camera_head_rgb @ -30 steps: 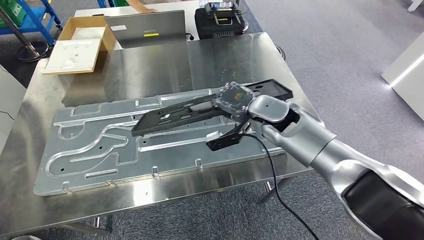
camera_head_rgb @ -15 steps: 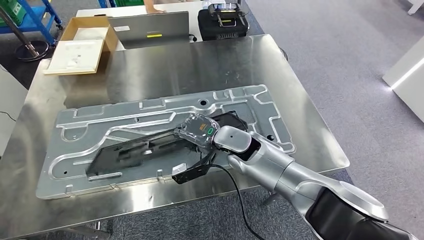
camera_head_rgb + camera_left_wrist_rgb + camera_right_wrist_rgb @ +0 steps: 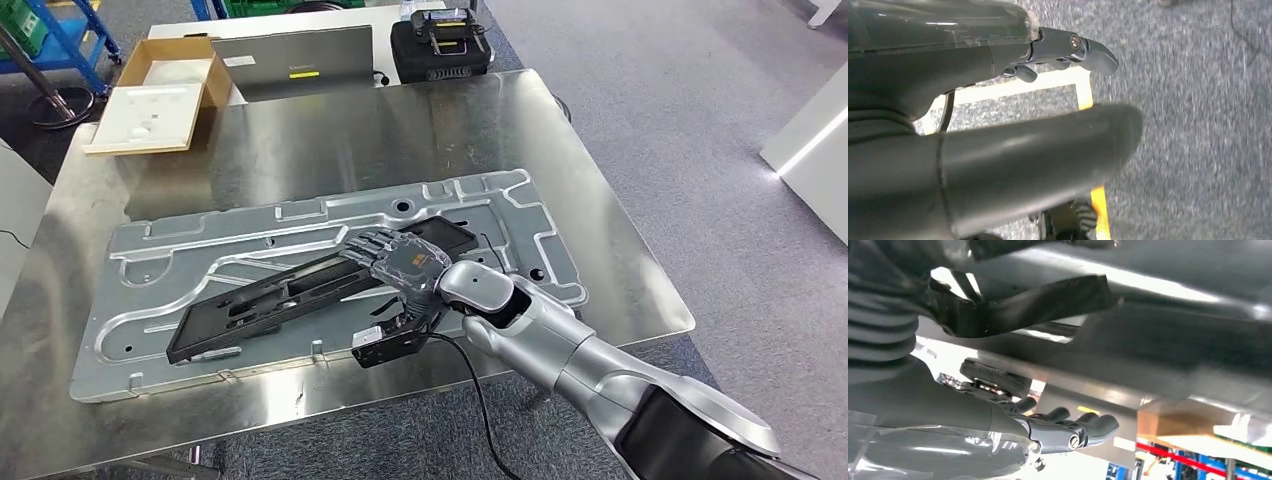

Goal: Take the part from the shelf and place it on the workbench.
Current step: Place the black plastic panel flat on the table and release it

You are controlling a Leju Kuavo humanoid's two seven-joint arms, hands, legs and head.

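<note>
The black part [image 3: 300, 292] is laid beneath the right hand [image 3: 400, 268] (fingers spread flat on it); release is left.

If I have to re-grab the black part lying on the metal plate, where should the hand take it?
Judging by its long, flat shape, take the black part across its narrow width near mid-length, from above, left of where the right hand now rests on it. An end grip would probably let it tilt.

We list the surface [image 3: 300, 140] as brushed steel with a soft sheen; the plate [image 3: 150, 260] as pale, matt stamped metal; the part [image 3: 290, 295] as matt black plastic; the box [image 3: 175, 60] as brown cardboard; the floor [image 3: 650, 120] as rough grey carpet.
</note>
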